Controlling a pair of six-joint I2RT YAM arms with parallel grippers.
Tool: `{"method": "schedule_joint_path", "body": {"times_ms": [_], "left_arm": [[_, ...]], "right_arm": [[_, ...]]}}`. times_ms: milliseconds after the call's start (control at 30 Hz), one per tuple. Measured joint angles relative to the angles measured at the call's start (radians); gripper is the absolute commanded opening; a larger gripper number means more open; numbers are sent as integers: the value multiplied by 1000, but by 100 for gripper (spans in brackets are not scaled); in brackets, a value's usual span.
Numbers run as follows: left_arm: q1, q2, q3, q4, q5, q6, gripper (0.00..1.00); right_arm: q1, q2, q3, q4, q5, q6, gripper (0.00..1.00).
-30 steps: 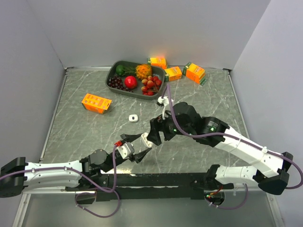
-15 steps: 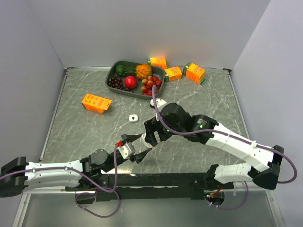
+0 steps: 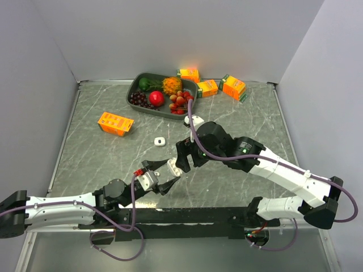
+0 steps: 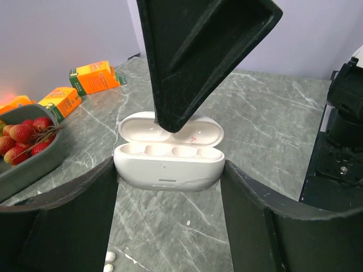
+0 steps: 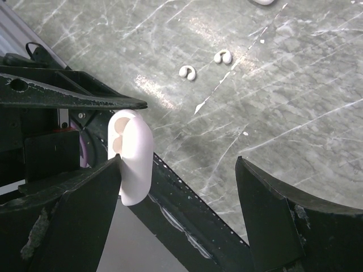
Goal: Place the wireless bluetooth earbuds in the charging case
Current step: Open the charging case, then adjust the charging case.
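Observation:
The white charging case [image 4: 169, 164] is open, its lid tipped back and its wells empty. My left gripper [image 4: 169, 170] is shut on it, one finger at each end, and holds it above the table [image 3: 173, 168]. My right gripper [image 5: 178, 161] is wide open and empty right beside the case [image 5: 130, 156], which touches its left finger [image 5: 85, 204]. That gripper's finger [image 4: 198, 56] hangs over the case lid. Two tiny white earbuds [image 5: 187, 72] [image 5: 223, 56] lie loose on the marble beyond, and they also show under the case [image 4: 108, 258].
A dark tray of fruit [image 3: 161, 93] stands at the back. Orange juice boxes lie at the left [image 3: 115, 122] and the back [image 3: 207, 88] [image 3: 233, 86]. A second small white case [image 3: 159, 140] lies mid-table. Grey walls enclose three sides.
My right arm has come down slightly and its open gripper now sits close against the held case. My left arm has shifted slightly, still holding the case.

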Motion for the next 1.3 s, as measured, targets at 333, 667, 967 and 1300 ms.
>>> {"method": "schedule_joint_path", "body": {"times_ms": [333, 667, 967, 1300], "left_arm": [[0, -39, 0, -7, -6, -1, 1], [0, -66, 0, -21, -11, -2, 1], [0, -71, 0, -21, -18, -1, 1], [0, -61, 0, -19, -18, 0, 1]], "right_arm": [[-7, -25, 0, 0, 2, 7, 88], [-11, -58, -13, 31, -19, 9, 89], [-14, -138, -14, 120, -113, 34, 83], [-14, -14, -14, 124, -146, 56, 60]]}}
